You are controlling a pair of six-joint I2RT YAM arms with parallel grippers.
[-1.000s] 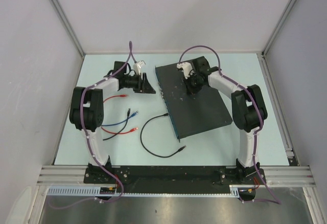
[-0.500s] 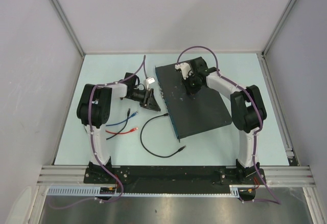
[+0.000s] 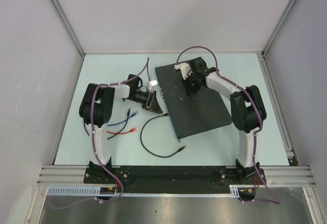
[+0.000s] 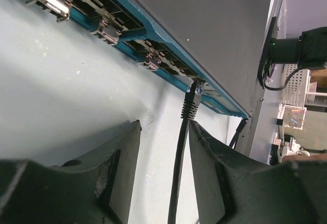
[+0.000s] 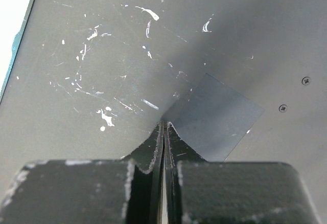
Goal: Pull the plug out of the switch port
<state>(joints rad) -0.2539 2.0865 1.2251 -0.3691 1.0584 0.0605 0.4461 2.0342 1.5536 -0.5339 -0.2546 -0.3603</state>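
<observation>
Left claw (image 4: 164, 132): jaws about half spread, gripping nothing. The thin black cable (image 4: 176, 183) runs through the gap and seems to touch neither finger.

Just ahead of the tips, the small black moulded plug (image 4: 190, 104) is seated in a socket on the blue front edge of the large flat black metal switch (image 3: 196, 98). The switch lies skewed on the right half of the pale worktop (image 4: 76, 91).

Right claw (image 5: 163, 128): closed tight and empty, tips pressed on the switch's scuffed top, likely as a brace.

Handling (judged):
- Plug: light, rigid, small, probably latched.
- Cable: limp, and would slip or strain if tugged.
- Hold: the sides of the plug body, close behind the socket, then draw straight out along the port.
- Switch: may slide on the smooth worktop, so the brace matters.
</observation>
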